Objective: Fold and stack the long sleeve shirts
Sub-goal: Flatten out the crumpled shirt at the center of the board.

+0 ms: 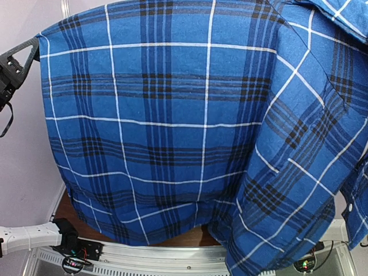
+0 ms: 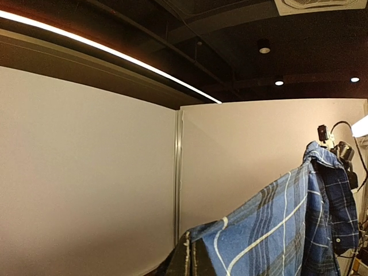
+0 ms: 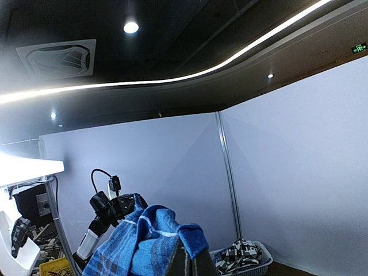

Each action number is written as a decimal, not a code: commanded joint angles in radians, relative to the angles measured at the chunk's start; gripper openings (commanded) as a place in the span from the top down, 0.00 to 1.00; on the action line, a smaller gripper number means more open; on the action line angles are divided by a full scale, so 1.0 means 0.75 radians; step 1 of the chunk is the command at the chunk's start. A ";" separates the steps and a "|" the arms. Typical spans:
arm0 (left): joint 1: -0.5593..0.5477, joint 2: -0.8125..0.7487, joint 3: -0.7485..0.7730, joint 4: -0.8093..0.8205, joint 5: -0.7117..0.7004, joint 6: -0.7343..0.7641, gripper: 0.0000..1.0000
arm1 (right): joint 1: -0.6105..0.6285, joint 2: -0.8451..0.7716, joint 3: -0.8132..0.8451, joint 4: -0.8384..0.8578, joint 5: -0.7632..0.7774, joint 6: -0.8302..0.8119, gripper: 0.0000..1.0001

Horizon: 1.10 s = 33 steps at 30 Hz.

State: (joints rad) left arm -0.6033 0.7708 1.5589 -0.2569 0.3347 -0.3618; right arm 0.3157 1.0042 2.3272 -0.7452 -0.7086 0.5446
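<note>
A royal blue and navy plaid shirt [image 1: 172, 126] hangs spread out high above the table and fills most of the top view. My left gripper [image 1: 35, 50] is shut on its upper left corner; in the left wrist view its dark fingers [image 2: 188, 253] pinch the blue cloth [image 2: 270, 230]. My right gripper [image 3: 190, 259] is shut on another bunched edge of the same shirt [image 3: 144, 241]; the top view does not show this gripper. A black-and-white checked shirt [image 3: 240, 253] lies crumpled in a white mesh basket [image 3: 265, 260].
The left arm's base [image 1: 34, 236] and the metal mounting rail [image 1: 161, 261] lie along the near edge. A strip of brown tabletop [image 1: 190, 237] shows under the shirt's hem. White partition walls [image 3: 172, 167] stand behind.
</note>
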 commanded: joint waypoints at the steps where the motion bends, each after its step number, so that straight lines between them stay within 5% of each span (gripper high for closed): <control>1: 0.007 0.072 0.016 -0.041 -0.198 0.033 1.00 | 0.103 0.012 0.020 -0.138 0.424 -0.114 1.00; 4: 0.006 0.161 0.001 -0.108 -0.441 0.116 1.00 | 0.220 0.012 -0.073 -0.263 0.887 -0.245 1.00; 8: 0.007 0.348 -0.134 -0.085 -0.751 0.228 1.00 | 0.289 -0.016 -0.455 -0.269 1.382 -0.350 1.00; 12: 0.015 0.627 -0.275 0.056 -0.920 0.301 1.00 | 0.284 0.041 -0.850 -0.157 1.648 -0.415 1.00; 19: 0.054 1.310 -0.207 0.246 -1.011 0.308 1.00 | 0.002 0.379 -1.242 0.233 1.482 -0.515 1.00; 23: 0.054 1.612 -0.063 0.246 -0.974 0.286 1.00 | -0.118 0.655 -1.281 0.382 1.401 -0.560 1.00; 33: 0.058 1.871 0.087 0.289 -1.056 0.285 1.00 | -0.178 1.208 -1.026 0.478 1.440 -0.626 1.00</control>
State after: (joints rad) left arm -0.5747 2.1468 1.5452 -0.1272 -0.3836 -0.1555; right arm 0.1894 1.8416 1.4487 -0.4660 0.3351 0.1131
